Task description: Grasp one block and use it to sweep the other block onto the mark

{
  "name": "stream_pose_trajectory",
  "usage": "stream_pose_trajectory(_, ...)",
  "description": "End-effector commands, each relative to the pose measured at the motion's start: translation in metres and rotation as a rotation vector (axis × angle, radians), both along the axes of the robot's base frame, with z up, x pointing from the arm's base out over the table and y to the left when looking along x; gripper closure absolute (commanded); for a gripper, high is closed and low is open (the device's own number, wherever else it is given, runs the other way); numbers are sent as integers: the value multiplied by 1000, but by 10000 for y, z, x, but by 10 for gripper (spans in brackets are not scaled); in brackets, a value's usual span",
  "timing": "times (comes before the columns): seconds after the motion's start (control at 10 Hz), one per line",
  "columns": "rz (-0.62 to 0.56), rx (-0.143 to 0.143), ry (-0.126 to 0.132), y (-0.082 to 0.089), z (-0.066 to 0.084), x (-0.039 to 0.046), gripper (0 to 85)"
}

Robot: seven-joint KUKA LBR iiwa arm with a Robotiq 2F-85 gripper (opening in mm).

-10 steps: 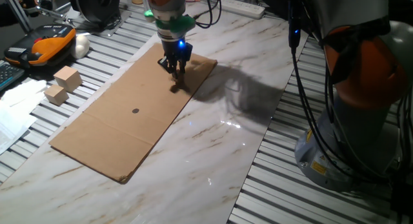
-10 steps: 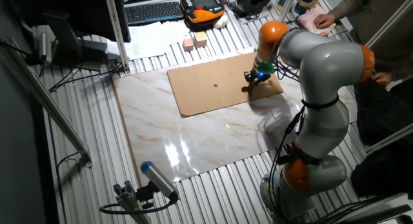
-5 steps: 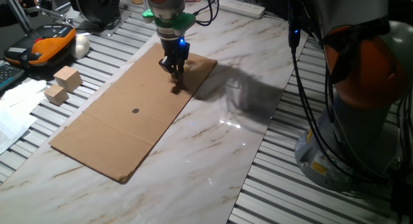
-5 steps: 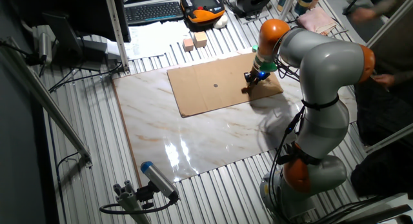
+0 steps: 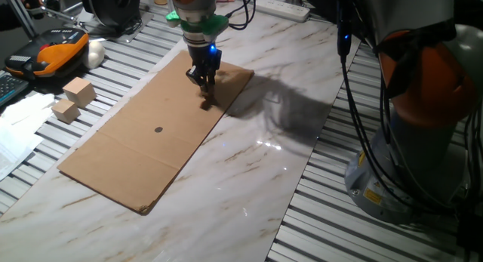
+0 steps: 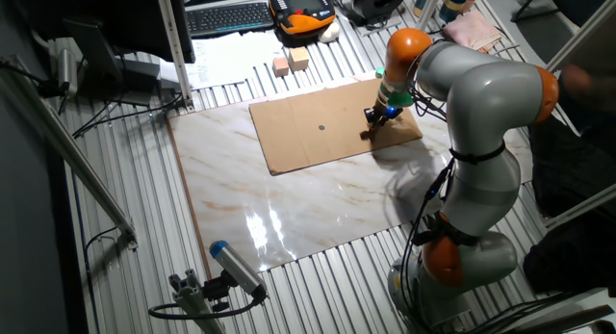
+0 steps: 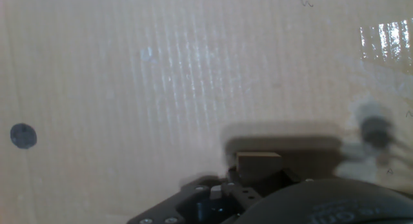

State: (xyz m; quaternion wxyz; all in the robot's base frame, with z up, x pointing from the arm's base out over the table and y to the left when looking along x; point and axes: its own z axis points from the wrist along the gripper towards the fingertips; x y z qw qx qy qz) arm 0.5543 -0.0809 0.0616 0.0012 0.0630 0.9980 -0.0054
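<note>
The KUKA arm is reaching out over the marble table point(image 5: 249, 179) with its wrist pointing straight down, so the gripper point(image 5: 205, 87) is hanging vertically above the far end of the cardboard sheet point(image 5: 136, 152). The black fingers point(image 5: 204, 79) are standing close together just over the sheet; whether they are clamping anything cannot be told from either fixed view. In the hand view a small tan wooden block point(image 7: 259, 162) is sitting right at the gripper body, over the cardboard, held between the fingers. The mark point(image 5: 158, 129) is lying near the middle of the sheet, well apart from the gripper. Two larger wooden blocks point(image 5: 73, 98) are resting on the ribbed surface beside the sheet.
</note>
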Motion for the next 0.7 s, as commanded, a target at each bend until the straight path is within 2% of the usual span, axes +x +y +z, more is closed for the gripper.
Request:
stream_pose_trajectory(0.0,6,0,-3,2,1,1,850)
stream_pose_trajectory(0.2,32,6,-1,2,1,1,850)
stream_pose_trajectory(0.4,79,-21,11,2,1,1,850)
stream_pose_trajectory(0.5,98,-15,3,2,1,1,850)
stream_pose_trajectory(0.6,114,-34,4,2,1,1,850)
